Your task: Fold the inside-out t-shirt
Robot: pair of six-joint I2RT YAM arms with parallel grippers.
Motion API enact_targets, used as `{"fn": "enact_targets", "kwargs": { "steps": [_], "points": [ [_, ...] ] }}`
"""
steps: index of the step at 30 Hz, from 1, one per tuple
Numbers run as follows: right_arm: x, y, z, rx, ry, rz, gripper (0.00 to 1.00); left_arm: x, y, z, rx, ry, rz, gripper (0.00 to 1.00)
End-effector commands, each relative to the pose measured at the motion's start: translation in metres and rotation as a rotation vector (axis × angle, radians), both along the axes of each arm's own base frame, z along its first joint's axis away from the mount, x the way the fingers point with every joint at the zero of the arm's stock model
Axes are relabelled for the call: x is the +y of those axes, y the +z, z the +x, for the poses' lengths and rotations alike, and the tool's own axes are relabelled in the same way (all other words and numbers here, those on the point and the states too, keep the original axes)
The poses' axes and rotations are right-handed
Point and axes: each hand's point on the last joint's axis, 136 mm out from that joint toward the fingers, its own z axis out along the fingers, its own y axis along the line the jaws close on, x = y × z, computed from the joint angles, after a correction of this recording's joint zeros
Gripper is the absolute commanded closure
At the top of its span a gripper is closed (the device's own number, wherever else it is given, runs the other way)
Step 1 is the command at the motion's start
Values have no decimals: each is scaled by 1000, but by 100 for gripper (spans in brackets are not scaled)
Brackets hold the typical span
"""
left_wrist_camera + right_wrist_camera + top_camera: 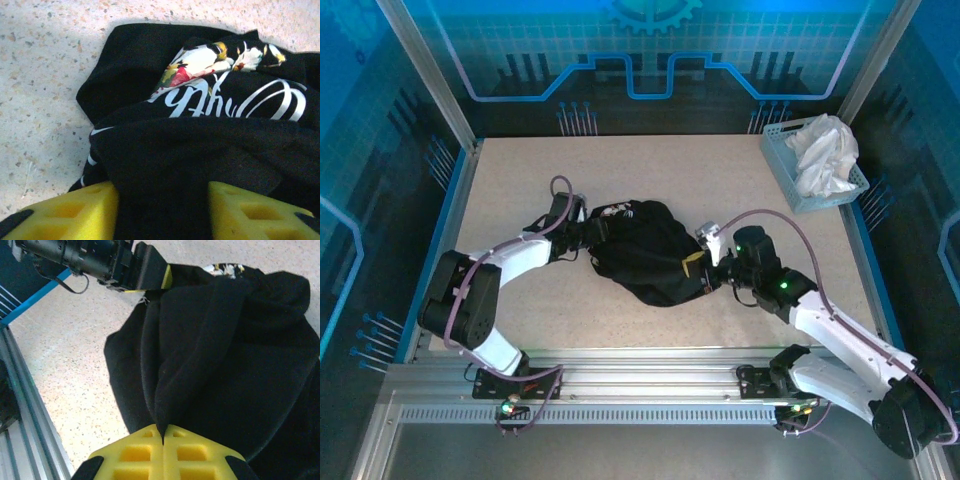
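The inside-out t-shirt point(642, 252) lies bunched in a black heap at the table's middle. Its white, red and yellow print point(200, 62) faces up near the heap's left end. My left gripper point(603, 232) is at that left end, open, and a thick wad of the black cloth point(200, 150) fills the gap between its yellow fingers point(75, 212). My right gripper point(695, 268) is at the heap's right side, shut on a thin ridge of the shirt point(225, 340) that runs up from its fingertips point(162, 432). The left gripper point(145, 275) shows across the heap in the right wrist view.
A light blue basket point(778, 160) holding a white plastic bag point(825, 155) stands at the back right corner. Bare speckled table point(720, 180) surrounds the heap. Aluminium rails point(650, 365) run along the near edge, and the cell's walls close in the sides.
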Motion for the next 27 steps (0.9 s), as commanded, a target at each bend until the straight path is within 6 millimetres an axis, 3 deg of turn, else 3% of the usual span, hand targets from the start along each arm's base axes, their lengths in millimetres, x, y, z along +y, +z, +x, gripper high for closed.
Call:
{"fn": "enact_targets", "kwargs": {
  "steps": [1,3,5,9,11,15,18,22,27],
  "points": [
    [-4,-22,-13,43,-25,-65,97,-6,17,16,-64,-25,-14,67],
    [-4,-29,-20,31,-8,-145,90,-11,26,19,-94,-48,-62,84],
    [-4,-22,-21,-22,-6,-227,77,-15,40,18,-146,-72,-108,100],
    [-2,22,-11,-213,-32,-291,54,-24,72,2,-239,-129,-203,100],
    [9,42,-2,-287,-15,-277,48,-31,88,-9,-281,-172,-257,100],
    [45,55,24,-349,63,-314,41,-36,111,-26,-359,-221,-310,100],
    [65,44,45,-332,101,-352,40,-34,120,-32,-379,-228,-303,100],
    [93,19,58,-263,183,-358,39,-33,126,-36,-388,-228,-305,100],
    [103,-20,77,-198,211,-463,38,-34,124,-39,-376,-233,-314,100]
  ]
}}
